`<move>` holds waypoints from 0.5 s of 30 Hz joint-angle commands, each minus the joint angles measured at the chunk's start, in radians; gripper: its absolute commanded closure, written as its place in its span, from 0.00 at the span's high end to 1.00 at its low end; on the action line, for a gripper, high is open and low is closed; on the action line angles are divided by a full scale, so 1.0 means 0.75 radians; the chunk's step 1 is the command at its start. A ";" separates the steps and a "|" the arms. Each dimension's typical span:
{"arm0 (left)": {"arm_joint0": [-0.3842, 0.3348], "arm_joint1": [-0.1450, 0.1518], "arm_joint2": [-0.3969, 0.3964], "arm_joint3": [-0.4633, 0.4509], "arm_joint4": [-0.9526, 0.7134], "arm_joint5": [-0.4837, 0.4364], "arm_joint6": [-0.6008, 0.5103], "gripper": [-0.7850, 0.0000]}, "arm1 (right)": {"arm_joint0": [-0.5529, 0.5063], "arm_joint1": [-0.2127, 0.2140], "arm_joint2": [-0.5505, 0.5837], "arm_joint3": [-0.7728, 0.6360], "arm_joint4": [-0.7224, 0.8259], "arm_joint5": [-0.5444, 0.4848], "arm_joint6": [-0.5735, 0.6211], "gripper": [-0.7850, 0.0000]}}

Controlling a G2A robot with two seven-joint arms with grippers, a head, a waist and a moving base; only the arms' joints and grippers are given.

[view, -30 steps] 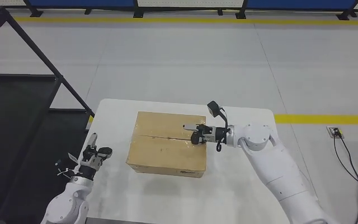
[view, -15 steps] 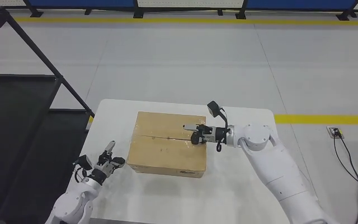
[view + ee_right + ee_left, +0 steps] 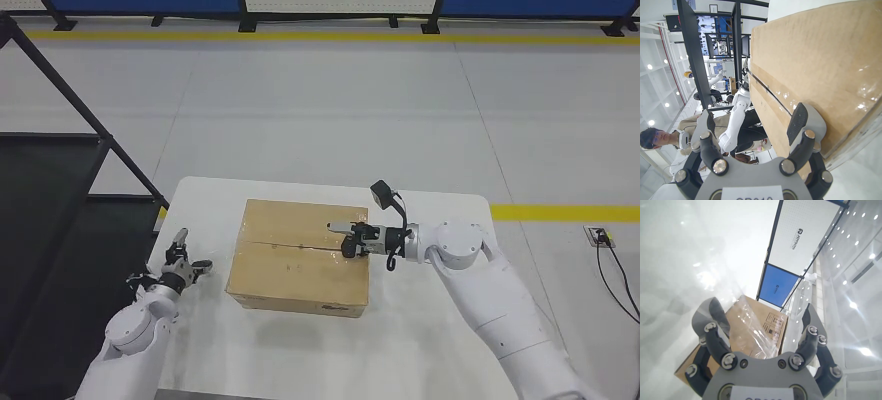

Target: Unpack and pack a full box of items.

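the box (image 3: 300,258) takes the middle of the table (image 3: 430,330); its flaps are closed, so nothing passes in from above. a strip of open table runs down its left side, where the left gripper (image 3: 193,252), fingers spread, is near the box wall but apart from it. the right gripper (image 3: 340,237), also spread, lies low over the right end of the top seam and blocks that end. wider open table lies right of the box. a black frame (image 3: 120,160) slants down by the table's far left corner.
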 commanded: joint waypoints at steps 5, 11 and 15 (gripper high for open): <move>-0.005 -0.011 -0.034 -0.047 -0.039 -0.155 0.100 1.00 | 0.000 0.000 0.000 0.000 0.000 0.000 0.000 1.00; 0.004 -0.007 -0.087 -0.173 -0.047 -0.184 0.098 1.00 | 0.000 0.000 0.000 0.000 0.000 0.000 0.000 1.00; 0.032 -0.005 -0.114 -0.308 -0.036 -0.195 0.109 1.00 | 0.000 0.000 0.000 0.000 0.000 0.000 0.000 1.00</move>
